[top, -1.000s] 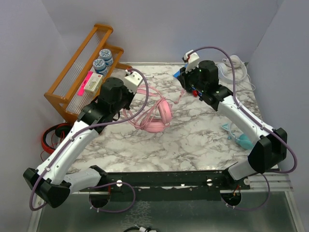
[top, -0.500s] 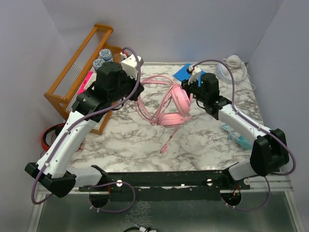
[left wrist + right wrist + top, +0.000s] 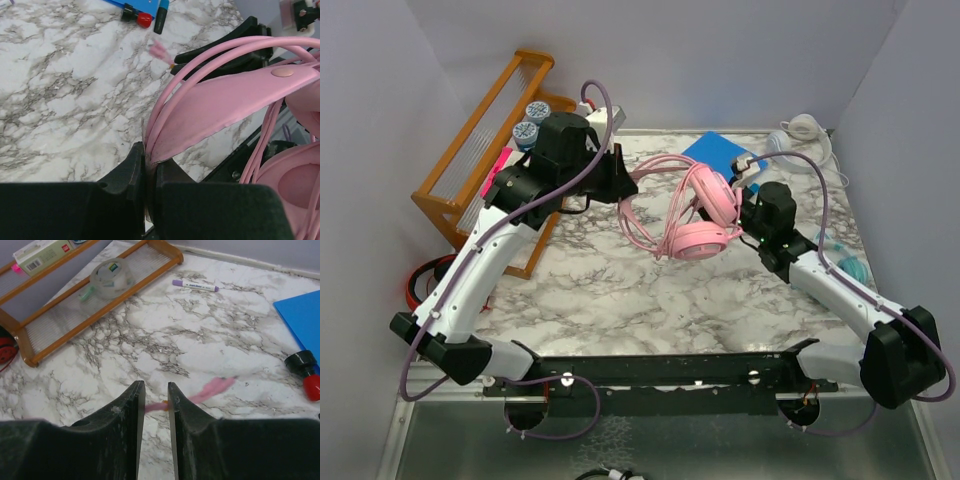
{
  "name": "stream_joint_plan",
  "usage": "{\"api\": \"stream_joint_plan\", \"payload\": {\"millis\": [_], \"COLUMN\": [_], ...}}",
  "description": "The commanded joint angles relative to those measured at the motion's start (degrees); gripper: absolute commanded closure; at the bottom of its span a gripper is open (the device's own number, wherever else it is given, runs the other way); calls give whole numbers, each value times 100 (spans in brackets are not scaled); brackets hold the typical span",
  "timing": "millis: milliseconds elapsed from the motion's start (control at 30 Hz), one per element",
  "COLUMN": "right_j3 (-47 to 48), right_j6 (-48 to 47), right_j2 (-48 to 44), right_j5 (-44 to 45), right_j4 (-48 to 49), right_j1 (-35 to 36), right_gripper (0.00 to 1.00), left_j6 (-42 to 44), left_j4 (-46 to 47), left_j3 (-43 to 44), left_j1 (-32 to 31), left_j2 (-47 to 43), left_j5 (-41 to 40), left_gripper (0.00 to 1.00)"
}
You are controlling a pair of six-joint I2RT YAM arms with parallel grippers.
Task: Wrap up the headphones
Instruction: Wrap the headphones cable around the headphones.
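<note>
The headphones [image 3: 705,205], the pink pair, hang over the far middle of the marble surface [image 3: 620,290], between your two arms. Your left pincer [image 3: 150,156] is clamped tight on the middle of the pink headband [image 3: 225,100], with loops of cable running alongside it. Your right pincer [image 3: 156,386] stands narrowly apart just beside the ear cups; the blurred pink cable plug [image 3: 212,388] crosses its gap, unpinched as far as you can tell
</note>
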Motion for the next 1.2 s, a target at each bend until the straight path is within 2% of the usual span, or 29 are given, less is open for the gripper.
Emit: {"api": "stream_joint_plan", "payload": {"millis": [0, 133, 300, 433, 567, 800, 867, 900, 933, 967, 1067, 1167], "right_j3": [-67, -1, -105, -437, -824, -1064, -1164, -1239, -1306, -1365, -1493, -1794], "right_j6": [101, 68, 185, 478, 554, 430, 290, 213, 168, 166, 286, 204], "right_j2": [-59, -132, -318, -829, -1360, -2298, -2467, -2499, -2486, -2424, -2085, -1719], "right_j5": [84, 221, 797, 1294, 1267, 1266, 928, 702, 445, 217, -34, -421], "right_j4": [39, -79, -169, -189, -144, -562, -406, -256, -127, 55, 562, 1568], "right_j1": [-28, -28, -28, -27, -28, -28, -28, -28, -28, -28, -28, -23], "right_gripper": [67, 67, 67, 67, 64, 44, 30, 19, 4, 1, 0, 7], "left_j6": [-661, -780, -936, -1104, -1151, -1097, -1118, -1139, -1165, -1195, -1217, -1235], "left_j4": [228, 212, 209, 197, 183, 181, 184, 183, 184, 192, 205, 204], "left_j3": [411, 508, 610, 719, 763, 615, 618, 633, 647, 648, 580, 486], "left_j1": [81, 207, 437, 654, 717, 892, 951, 956, 965, 966, 966, 966], "left_j2": [56, 134, 247, 351, 358, 339, 375, 397, 408, 413, 399, 372], "left_j5": [834, 1096, 1436, 1666, 1657, 1286, 1284, 1285, 1290, 1281, 1263, 1271], "left_gripper": [100, 100, 100, 100, 100, 100, 100, 100, 100, 100, 100, 100]}}
